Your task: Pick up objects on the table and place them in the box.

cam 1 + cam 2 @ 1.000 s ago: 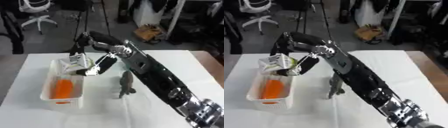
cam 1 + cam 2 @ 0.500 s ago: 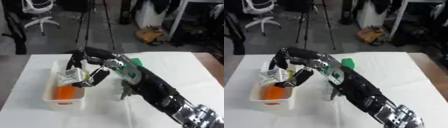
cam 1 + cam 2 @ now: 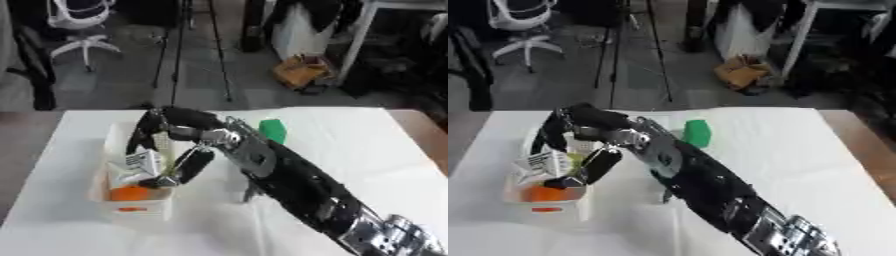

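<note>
At left of the frame, the right hand (image 3: 175, 150) grips a white carton (image 3: 143, 162) over the box (image 3: 140, 206), which already holds an orange thing (image 3: 129, 193). A green block (image 3: 273, 131) at centre and a dark thing beside the arm are left, I judge.

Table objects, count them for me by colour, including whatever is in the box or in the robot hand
White carton with a printed label, held by the right robot hand over the box: 1
Orange object in the box: 1
Green block on the table: 1
Grey object, mostly hidden behind the arm: 1
Total: 4
</note>
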Robot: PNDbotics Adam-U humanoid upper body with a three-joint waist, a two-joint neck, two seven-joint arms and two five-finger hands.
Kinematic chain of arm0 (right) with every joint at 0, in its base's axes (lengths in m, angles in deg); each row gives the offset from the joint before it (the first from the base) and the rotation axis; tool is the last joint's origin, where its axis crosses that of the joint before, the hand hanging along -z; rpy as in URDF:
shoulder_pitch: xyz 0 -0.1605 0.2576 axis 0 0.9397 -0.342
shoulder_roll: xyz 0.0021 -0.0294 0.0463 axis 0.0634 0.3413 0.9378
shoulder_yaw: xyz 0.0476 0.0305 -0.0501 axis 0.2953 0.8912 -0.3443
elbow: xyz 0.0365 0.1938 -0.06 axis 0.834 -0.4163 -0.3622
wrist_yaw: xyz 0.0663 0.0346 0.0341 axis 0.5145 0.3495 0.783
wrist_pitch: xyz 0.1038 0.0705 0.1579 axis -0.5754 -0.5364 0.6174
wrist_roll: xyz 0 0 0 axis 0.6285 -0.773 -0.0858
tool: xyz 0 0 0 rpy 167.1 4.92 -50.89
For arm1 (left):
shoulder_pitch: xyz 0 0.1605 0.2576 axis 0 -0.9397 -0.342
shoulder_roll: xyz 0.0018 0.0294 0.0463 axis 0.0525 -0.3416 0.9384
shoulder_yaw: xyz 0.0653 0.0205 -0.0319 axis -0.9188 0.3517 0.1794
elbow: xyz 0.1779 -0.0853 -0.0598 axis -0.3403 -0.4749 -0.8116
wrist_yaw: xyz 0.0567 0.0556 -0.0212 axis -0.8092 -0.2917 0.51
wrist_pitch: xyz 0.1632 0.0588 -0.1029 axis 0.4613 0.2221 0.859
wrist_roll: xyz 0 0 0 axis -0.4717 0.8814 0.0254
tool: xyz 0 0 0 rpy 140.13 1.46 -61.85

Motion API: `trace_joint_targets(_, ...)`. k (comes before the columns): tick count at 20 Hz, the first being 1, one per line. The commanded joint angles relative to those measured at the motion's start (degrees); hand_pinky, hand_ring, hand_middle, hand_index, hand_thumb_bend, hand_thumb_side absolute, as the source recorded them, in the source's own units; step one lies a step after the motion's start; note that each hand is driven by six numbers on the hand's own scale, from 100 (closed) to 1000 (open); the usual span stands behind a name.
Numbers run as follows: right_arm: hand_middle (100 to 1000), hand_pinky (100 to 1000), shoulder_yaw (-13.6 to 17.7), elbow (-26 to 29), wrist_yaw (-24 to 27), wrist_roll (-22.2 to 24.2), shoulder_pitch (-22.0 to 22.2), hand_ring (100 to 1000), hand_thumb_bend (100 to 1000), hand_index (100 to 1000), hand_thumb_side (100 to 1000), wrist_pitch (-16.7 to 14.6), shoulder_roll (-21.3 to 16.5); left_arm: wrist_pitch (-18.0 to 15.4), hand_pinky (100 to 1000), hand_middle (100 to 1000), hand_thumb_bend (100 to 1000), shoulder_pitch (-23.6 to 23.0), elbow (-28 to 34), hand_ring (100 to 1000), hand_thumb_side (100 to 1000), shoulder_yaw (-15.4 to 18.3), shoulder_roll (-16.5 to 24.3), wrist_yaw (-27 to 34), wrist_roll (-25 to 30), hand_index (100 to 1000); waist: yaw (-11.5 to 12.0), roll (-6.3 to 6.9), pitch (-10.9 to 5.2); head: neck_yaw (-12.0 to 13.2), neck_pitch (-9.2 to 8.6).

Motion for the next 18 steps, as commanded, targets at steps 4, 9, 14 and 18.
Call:
trace_joint_targets(4, 398, 472, 0.4, 4.3, 2.4, 0.1, -1.5, 447, 100, 385, 100, -3.2, -1.1, 0.0, 503, 829, 424, 1.1, 1.0, 714, 941, -0.1, 0.4, 0.3, 0.2, 909, 0.3, -0.57, -1.69, 0.0, -1.20)
trace_joint_targets(9, 418, 507, 0.4, 8.4, -1.1, -0.4, -1.4, 472, 103, 401, 100, -7.6, -1.6, 0.0, 502, 827, 425, 1.1, 0.9, 713, 942, 0.0, 0.3, 0.3, 0.2, 909, 0.5, -0.69, -1.54, 0.0, -1.50)
trace_joint_targets(14, 456, 528, 0.2, 9.1, -4.6, -2.9, -1.3, 496, 208, 434, 100, -8.6, -1.7, 0.0, 502, 827, 425, 1.1, 0.9, 713, 942, 0.0, 0.3, 0.2, 0.2, 908, 0.6, -0.74, -1.47, 0.0, -1.60)
trace_joint_targets(18, 915, 869, -1.1, 11.7, -7.9, -0.9, -2.2, 862, 438, 921, 256, -8.6, -4.3, 0.0, 502, 827, 425, 1.0, 0.9, 713, 942, 0.0, 0.4, 0.2, 0.2, 908, 0.7, -0.75, -1.49, 0.0, -1.79)
